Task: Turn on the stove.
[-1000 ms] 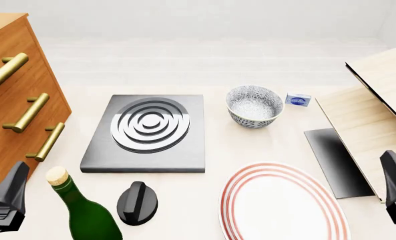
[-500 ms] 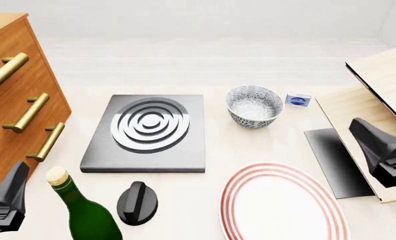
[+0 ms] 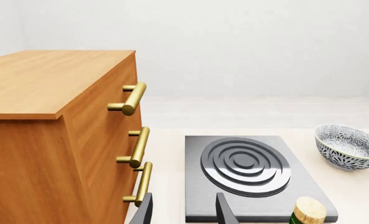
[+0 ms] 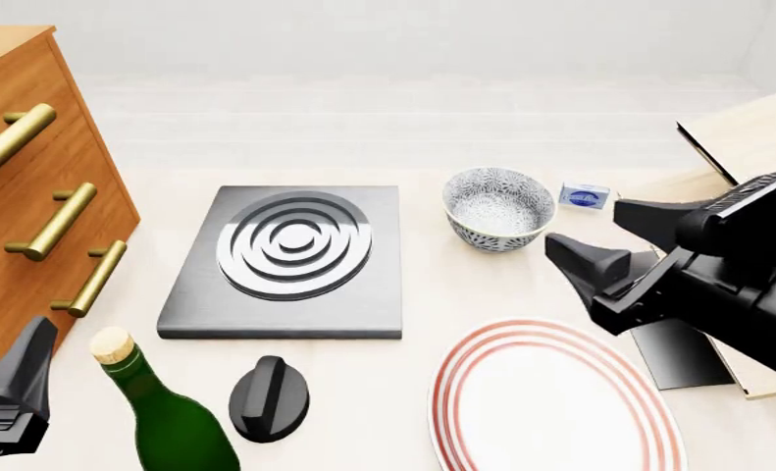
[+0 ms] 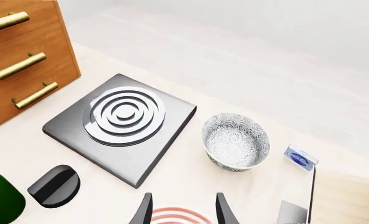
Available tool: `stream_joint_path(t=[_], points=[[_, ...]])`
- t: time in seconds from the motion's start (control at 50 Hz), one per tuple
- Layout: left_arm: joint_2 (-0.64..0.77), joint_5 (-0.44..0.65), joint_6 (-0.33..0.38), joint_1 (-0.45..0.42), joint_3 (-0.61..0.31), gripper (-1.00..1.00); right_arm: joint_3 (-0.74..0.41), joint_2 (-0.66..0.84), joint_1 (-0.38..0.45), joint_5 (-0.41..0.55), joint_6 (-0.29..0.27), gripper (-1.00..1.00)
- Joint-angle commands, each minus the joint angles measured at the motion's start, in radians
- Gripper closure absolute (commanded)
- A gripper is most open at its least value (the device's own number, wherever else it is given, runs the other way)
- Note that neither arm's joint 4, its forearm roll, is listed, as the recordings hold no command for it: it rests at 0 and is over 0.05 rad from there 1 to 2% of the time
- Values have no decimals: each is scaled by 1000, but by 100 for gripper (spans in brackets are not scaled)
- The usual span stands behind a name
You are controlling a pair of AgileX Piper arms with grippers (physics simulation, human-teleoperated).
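The stove (image 4: 289, 257) is a flat dark-grey slab with a silver ring burner, lying left of centre on the table. Its round black knob (image 4: 270, 397) with a raised bar lies apart, in front of the slab. My right gripper (image 4: 594, 229) is open and empty, hovering right of the bowl and above the plate's far edge. The right wrist view shows the stove (image 5: 125, 126), the knob (image 5: 55, 185) and the open right gripper (image 5: 183, 212). My left gripper (image 4: 22, 383) is open and empty at the front left; the left wrist view shows its fingers (image 3: 225, 212) before the stove (image 3: 253, 175).
A green corked bottle (image 4: 165, 417) stands just left of the knob. A wooden dresser (image 4: 27, 196) with brass handles fills the left side. A patterned bowl (image 4: 497, 208), a red-rimmed white plate (image 4: 551, 397), a small blue box (image 4: 584, 195) and a wooden board (image 4: 701, 235) lie at right.
My right arm has swung up and left from the front right corner to a spot over the table beside the bowl. The left arm has not moved.
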Motion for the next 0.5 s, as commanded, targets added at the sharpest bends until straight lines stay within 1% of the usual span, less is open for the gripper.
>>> stream_joint_path(t=[0.02,0.06,0.12,0.16,0.26,0.4,0.42,0.5], points=[[0,0,0,0,0,-100,-22,176,114,-70,-5,-100],[0,0,0,0,0,-100,-35,190,124,-69,4,-100],[0,0,0,0,0,-100,-44,218,136,-81,3,-100],[0,0,0,0,0,-100,-50,240,152,-94,28,-100],[0,0,0,0,0,-100,-65,323,181,-121,13,-100],[0,0,0,0,0,-100,-111,394,223,-115,8,-100],[0,0,0,0,0,-100,-124,416,239,-112,7,-100],[0,0,0,0,0,-100,-142,453,250,-111,9,-100]])
